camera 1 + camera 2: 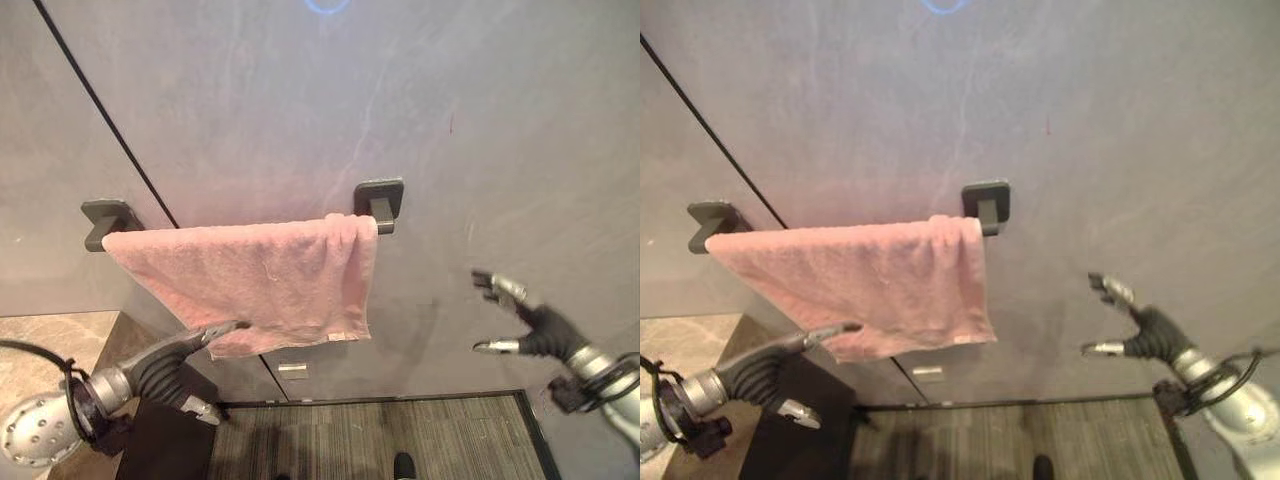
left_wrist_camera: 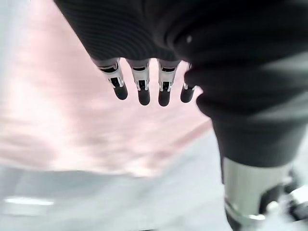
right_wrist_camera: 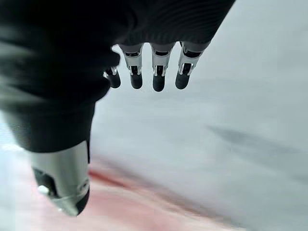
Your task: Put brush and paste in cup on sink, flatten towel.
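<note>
A pink towel [image 1: 260,280] hangs over a dark wall rail between two brackets, its right part bunched near the right bracket [image 1: 380,200]. My left hand [image 1: 170,365] reaches up from the lower left with straight fingers, their tips at the towel's lower left edge [image 1: 845,330]. In the left wrist view the fingers [image 2: 142,89] point at the pink towel [image 2: 72,125]. My right hand [image 1: 535,325] hovers open to the right of the towel, apart from it, in front of the grey wall. The right wrist view shows straight fingers [image 3: 156,77] before the wall.
A grey wall [image 1: 450,120] fills the back, crossed by a dark diagonal seam [image 1: 110,120]. The left bracket [image 1: 105,220] holds the rail's other end. A beige stone counter [image 1: 40,350] lies at the lower left. Striped floor [image 1: 380,440] shows below, with a small metal plate [image 1: 292,369] on the wall.
</note>
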### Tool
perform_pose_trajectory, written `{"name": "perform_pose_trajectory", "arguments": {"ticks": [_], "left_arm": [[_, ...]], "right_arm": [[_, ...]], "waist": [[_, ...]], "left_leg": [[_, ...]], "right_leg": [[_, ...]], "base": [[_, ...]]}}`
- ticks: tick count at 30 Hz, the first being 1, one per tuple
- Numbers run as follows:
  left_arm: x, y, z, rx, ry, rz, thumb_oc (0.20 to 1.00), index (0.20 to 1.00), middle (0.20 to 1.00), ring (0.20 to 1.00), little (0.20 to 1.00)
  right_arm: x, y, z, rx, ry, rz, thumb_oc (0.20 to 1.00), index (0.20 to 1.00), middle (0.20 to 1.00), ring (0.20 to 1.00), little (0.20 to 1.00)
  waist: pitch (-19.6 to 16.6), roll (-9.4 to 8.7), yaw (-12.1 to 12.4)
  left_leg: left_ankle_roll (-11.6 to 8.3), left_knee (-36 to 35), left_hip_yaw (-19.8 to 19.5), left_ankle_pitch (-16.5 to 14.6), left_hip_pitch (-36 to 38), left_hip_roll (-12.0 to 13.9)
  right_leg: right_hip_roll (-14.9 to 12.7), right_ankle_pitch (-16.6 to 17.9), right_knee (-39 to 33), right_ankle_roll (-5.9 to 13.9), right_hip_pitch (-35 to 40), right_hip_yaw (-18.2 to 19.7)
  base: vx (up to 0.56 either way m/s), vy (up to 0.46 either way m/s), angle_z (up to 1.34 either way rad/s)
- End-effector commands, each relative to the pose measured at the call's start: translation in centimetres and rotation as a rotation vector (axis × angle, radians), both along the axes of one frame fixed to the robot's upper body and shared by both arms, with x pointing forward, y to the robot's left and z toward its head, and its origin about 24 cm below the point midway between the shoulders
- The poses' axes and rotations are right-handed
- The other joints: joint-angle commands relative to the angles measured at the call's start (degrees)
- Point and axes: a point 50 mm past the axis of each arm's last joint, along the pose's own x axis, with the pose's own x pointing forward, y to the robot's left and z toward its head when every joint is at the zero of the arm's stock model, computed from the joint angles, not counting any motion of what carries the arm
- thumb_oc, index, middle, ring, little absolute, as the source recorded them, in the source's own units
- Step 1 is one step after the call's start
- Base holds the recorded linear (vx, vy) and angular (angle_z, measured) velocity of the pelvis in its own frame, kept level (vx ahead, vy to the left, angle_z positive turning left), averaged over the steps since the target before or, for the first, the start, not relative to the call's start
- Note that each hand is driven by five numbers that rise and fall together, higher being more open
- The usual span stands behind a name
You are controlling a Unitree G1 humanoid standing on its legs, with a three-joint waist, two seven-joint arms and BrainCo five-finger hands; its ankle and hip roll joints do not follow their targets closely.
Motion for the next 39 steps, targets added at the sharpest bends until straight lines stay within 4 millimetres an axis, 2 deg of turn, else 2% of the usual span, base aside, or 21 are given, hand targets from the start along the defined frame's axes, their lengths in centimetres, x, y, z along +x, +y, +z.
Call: {"name": "perform_pose_trajectory", "arguments": {"ticks": [1, 5, 8, 11, 17, 21, 24, 25, 29, 31, 32, 33, 34, 36, 37, 39], "left_arm": [[1.0, 1.3, 3.4, -0.148, -0.177, 0.045, 1.000, 1.000, 1.000, 1.000, 1.000], [0.8, 1.7, 6.8, -0.137, -0.433, 0.076, 1.000, 1.000, 1.000, 1.000, 1.000], [0.9, 1.8, 8.4, -0.097, -0.602, 0.092, 1.000, 1.000, 1.000, 1.000, 1.000], [0.8, 1.5, 9.2, -0.107, -0.685, 0.080, 1.000, 1.000, 1.000, 1.000, 1.000], [0.7, 1.7, 9.0, -0.192, -0.839, 0.161, 1.000, 1.000, 1.000, 1.000, 1.000], [0.7, 2.1, 8.2, -0.278, -0.885, 0.237, 1.000, 1.000, 1.000, 1.000, 1.000], [0.5, 3.1, 6.7, -0.357, -0.902, 0.367, 1.000, 1.000, 1.000, 1.000, 1.000], [0.4, 3.6, 5.2, -0.448, -0.865, 0.445, 1.000, 1.000, 1.000, 1.000, 1.000], [-0.1, 4.5, 2.2, -0.489, -0.782, 0.598, 1.000, 1.000, 1.000, 1.000, 1.000], [-0.6, 5.1, 0.0, -0.541, -0.717, 0.709, 1.000, 1.000, 1.000, 1.000, 1.000], [-1.5, 5.9, -3.3, -0.570, -0.616, 0.867, 1.000, 1.000, 1.000, 1.000, 1.000], [-1.6, 6.0, -4.6, -0.576, -0.574, 0.918, 1.000, 1.000, 1.000, 1.000, 1.000], [-2.1, 6.1, -8.5, -0.548, -0.395, 1.010, 1.000, 1.000, 1.000, 1.000, 1.000], [-2.1, 5.8, -11.5, -0.522, -0.237, 1.029, 1.000, 1.000, 1.000, 1.000, 1.000], [-2.4, 5.5, -13.6, -0.452, -0.131, 1.026, 1.000, 1.000, 1.000, 1.000, 1.000], [-3.2, 4.6, -17.8, -0.411, 0.078, 1.059, 1.000, 1.000, 1.000, 1.000, 1.000]], "right_arm": [[0.9, 1.0, 3.1, 0.092, -0.209, 0.108, 1.000, 1.000, 1.000, 1.000, 1.000], [0.9, 2.2, 7.1, 0.001, -0.504, 0.103, 1.000, 1.000, 1.000, 1.000, 1.000], [1.1, 3.4, 8.5, 0.014, -0.661, 0.113, 1.000, 1.000, 1.000, 1.000, 1.000], [0.9, 5.1, 9.6, 0.012, -0.777, 0.166, 1.000, 1.000, 1.000, 1.000, 1.000], [0.8, 7.1, 10.0, -0.097, -0.938, 0.153, 1.000, 1.000, 1.000, 1.000, 1.000], [1.0, 6.5, 9.6, -0.073, -0.958, 0.065, 1.000, 1.000, 1.000, 1.000, 1.000], [1.1, 4.9, 8.5, -0.007, -0.938, -0.078, 1.000, 1.000, 1.000, 1.000, 1.000], [1.2, 3.6, 7.2, 0.078, -0.881, -0.174, 1.000, 1.000, 1.000, 1.000, 1.000], [1.0, 1.7, 4.4, 0.136, -0.747, -0.312, 1.000, 1.000, 1.000, 1.000, 1.000], [0.8, 0.6, 2.4, 0.173, -0.652, -0.392, 1.000, 1.000, 1.000, 1.000, 1.000], [0.6, -1.0, -1.3, 0.203, -0.490, -0.530, 1.000, 1.000, 1.000, 1.000, 1.000], [0.6, -1.7, -3.2, 0.229, -0.408, -0.589, 1.000, 1.000, 1.000, 1.000, 1.000], [0.0, -3.0, -8.2, 0.321, -0.180, -0.723, 1.000, 1.000, 1.000, 1.000, 1.000], [-0.6, -3.8, -12.0, 0.274, -0.002, -0.786, 1.000, 1.000, 1.000, 1.000, 1.000], [-1.0, -4.4, -14.3, 0.169, 0.109, -0.822, 1.000, 1.000, 1.000, 1.000, 1.000], [-1.9, -4.5, -18.8, 0.157, 0.326, -0.877, 1.000, 1.000, 1.000, 1.000, 1.000]], "waist": [[-0.02, -4.24, -0.64], [-0.90, -4.58, 0.04], [-1.48, -4.81, 0.61], [-1.76, -5.12, 0.94], [-1.55, -5.63, 1.40], [-1.09, -5.53, 1.40], [-0.77, -5.47, 1.23], [-0.60, -5.38, 1.01], [0.12, -5.29, 0.54], [0.30, -5.11, 0.38], [0.79, -4.87, 0.31], [0.80, -4.77, 0.27], [1.32, -4.51, 0.20], [1.61, -4.38, 0.33], [1.84, -4.16, 0.44], [2.06, -3.86, 0.58]], "left_leg": [[-0.43, 0.50, -0.22, 0.44, 0.01, 0.33], [-0.36, 0.50, -0.24, 0.04, 0.50, 0.45], [-0.26, 0.50, -0.12, -0.31, 0.86, 0.48], [-0.19, 0.50, 0.00, -0.60, 1.21, 0.43], [-0.08, 0.50, -0.07, -0.76, 1.27, 0.37], [0.07, 0.50, -0.39, -0.84, 1.16, 0.19], [0.25, 0.50, -0.50, -0.82, 0.87, 0.13], [0.43, 0.50, -0.59, -0.76, 0.51, -0.05], [0.63, 0.50, -0.61, -0.23, -0.22, -0.15], [0.64, 0.50, -0.60, -0.86, -0.12, -0.06], [0.80, 0.50, -0.62, -0.79, -0.46, -0.17], [0.81, 0.50, -0.69, -0.74, -0.55, -0.16], [0.78, 0.50, -0.82, -0.48, -0.76, -0.12], [0.76, 0.50, -1.01, -0.29, -0.82, -0.07], [0.73, 0.50, -1.10, -0.18, -0.83, 0.00], [0.72, 0.50, -1.00, 0.02, -0.70, 0.04]], "right_leg": [[-3.80, -0.93, 0.38, 2.52, 2.18, 1.32], [-3.72, -1.15, 0.38, 2.49, 2.59, 1.32], [-3.63, -1.29, 0.38, 2.35, 2.72, 1.51], [-3.52, -1.47, 0.38, 2.13, 2.98, 1.72], [-3.37, -1.81, 0.38, 1.69, 3.15, 1.86], [-3.47, -1.83, 0.38, 1.60, 3.16, 1.74], [-3.53, -1.90, 0.38, 1.50, 3.01, 1.69], [-3.59, -1.84, 0.38, 1.39, 2.62, 1.75], [-3.57, -1.46, 0.38, 1.09, 1.87, 2.04], [-3.55, -2.06, 0.38, 1.12, 1.98, 1.95], [-3.54, -2.05, 0.38, 0.98, 1.70, 1.91], [-3.54, -2.08, 0.38, 0.94, 1.65, 1.79], [-3.50, -2.10, 0.38, 0.90, 1.67, 1.38], [-3.50, -2.21, 0.38, 0.93, 1.89, 1.00], [-3.42, -2.32, 0.38, 0.95, 2.06, 0.84], [-3.39, -2.36, 0.38, 0.99, 2.33, 0.65]], "base": [[0.00, 0.000, 0.00], [0.00, 0.000, 0.00], [0.00, 0.000, 0.00], [0.01, 0.000, -0.01], [0.00, 0.000, 0.00], [0.00, 0.000, 0.00], [0.00, 0.000, 0.00], [0.00, 0.000, 0.00], [-0.02, -0.005, 0.00], [0.01, -0.017, -0.01], [-0.02, -0.037, -0.03], [-0.03, -0.061, 0.01], [-0.03, -0.051, 0.03], [-0.03, -0.050, 0.05], [-0.02, -0.042, 0.03], [-0.01, -0.020, 0.00]]}}
